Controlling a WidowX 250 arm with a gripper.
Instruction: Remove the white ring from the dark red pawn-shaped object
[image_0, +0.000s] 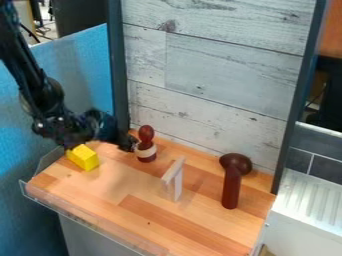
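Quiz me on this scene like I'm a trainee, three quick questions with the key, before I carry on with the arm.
1. Fill in the blank: in the camera view, the block near the left end of the wooden tabletop is coloured ____.

2. True or false: going left to right in the camera view, the thin upright slab comes between the banded wooden figure and the dark mallet-shaped piece.

3. Which is nearest the tip of the gripper?
A) the block
B) the banded wooden figure
C) the dark mallet-shaped piece

Key: 1. yellow; 2. true; 3. B
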